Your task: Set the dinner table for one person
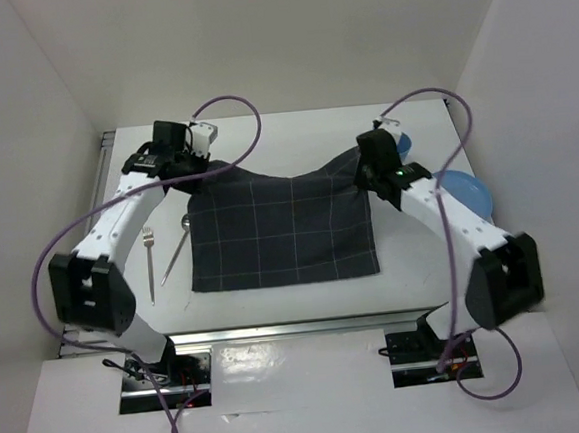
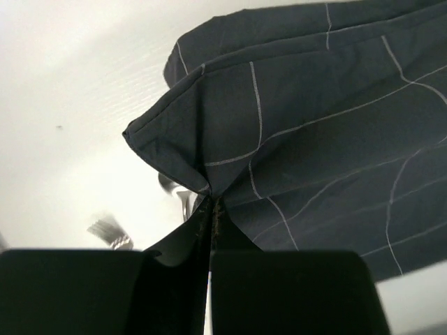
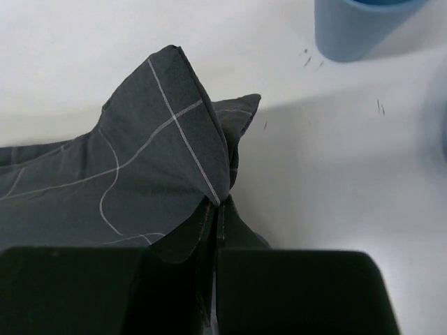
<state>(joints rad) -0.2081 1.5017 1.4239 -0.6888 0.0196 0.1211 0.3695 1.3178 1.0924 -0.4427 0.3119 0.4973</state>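
A dark grey checked cloth (image 1: 280,227) lies spread on the white dinner table (image 1: 294,141). My left gripper (image 1: 191,174) is shut on the cloth's far left corner (image 2: 202,160) and lifts it a little. My right gripper (image 1: 366,170) is shut on the far right corner (image 3: 174,139), also raised. A fork (image 1: 149,258) and a spoon (image 1: 177,247) lie left of the cloth; both show blurred in the left wrist view, the fork (image 2: 108,230) and the spoon (image 2: 178,195). A blue cup (image 3: 356,24) and a blue plate (image 1: 466,195) are at the right.
White walls enclose the table on the left, back and right. The blue cup (image 1: 400,144) stands just behind my right gripper. Purple cables loop over both arms. A metal rail runs along the near edge (image 1: 298,328).
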